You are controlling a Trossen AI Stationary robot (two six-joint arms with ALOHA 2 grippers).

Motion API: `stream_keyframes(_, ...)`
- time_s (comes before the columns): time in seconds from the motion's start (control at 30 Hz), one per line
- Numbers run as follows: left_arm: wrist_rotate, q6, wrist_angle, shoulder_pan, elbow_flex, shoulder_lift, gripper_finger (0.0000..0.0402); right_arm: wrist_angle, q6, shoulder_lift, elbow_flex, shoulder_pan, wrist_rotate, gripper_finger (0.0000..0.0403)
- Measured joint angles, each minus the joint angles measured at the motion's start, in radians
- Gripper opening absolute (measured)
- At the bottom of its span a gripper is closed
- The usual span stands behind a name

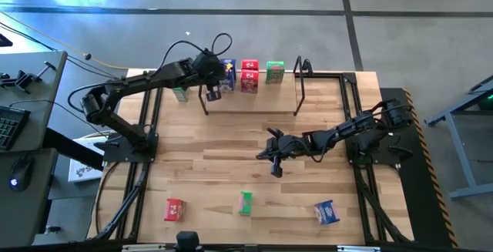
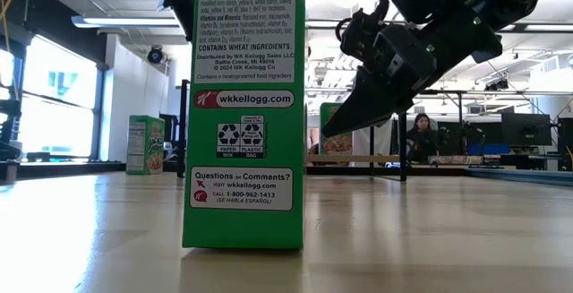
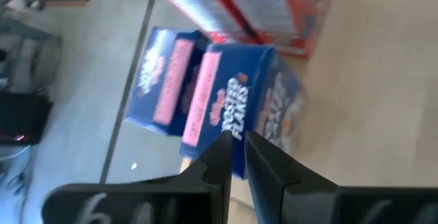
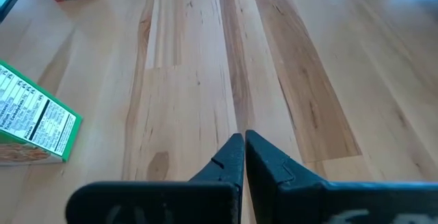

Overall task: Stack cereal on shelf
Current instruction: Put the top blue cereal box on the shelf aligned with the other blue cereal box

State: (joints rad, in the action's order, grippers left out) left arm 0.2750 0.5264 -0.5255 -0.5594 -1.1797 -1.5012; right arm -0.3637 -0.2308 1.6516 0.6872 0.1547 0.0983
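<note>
The shelf (image 1: 300,90) stands at the table's far edge, and its board also shows in the low view (image 2: 372,159). On it stand blue boxes (image 1: 227,75), red boxes (image 1: 249,76) and a green box (image 1: 275,71). Another green box (image 1: 179,94) stands just left of the shelf. Near the front edge lie a red box (image 1: 175,210), a green box (image 1: 246,203) and a blue box (image 1: 327,212). My left gripper (image 1: 212,90) is shut and empty, above the blue boxes (image 3: 205,87). My right gripper (image 1: 273,158) is shut and empty above mid-table (image 4: 243,138).
The shelf's black wire ends (image 1: 206,102) stand up on either side of the stacked boxes. Bare plank tabletop (image 1: 231,140) lies between the shelf and the three near boxes. The near green box (image 2: 243,105) stands upright close to the low camera. A person (image 2: 419,132) sits in the room behind.
</note>
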Motion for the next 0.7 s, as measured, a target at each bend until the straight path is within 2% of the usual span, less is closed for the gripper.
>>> stream_keyframes(0.13, 0.056, -0.029, 0.002, 0.0, 0.0, 0.0, 0.0031, 0.0, -0.002, 0.0, 0.0, 0.0, -0.002, 0.0004)
stream_keyframes(0.4, 0.057, -0.081, -0.042, 0.0, -0.072, 0.0, 0.0031, 0.0, 0.004, 0.0, 0.0, -0.004, -0.003, 0.0004)
stream_keyframes(0.7, 0.062, -0.097, -0.113, -0.037, -0.074, -0.029, 0.003, 0.001, 0.007, 0.0, 0.0, -0.004, -0.005, 0.0004)
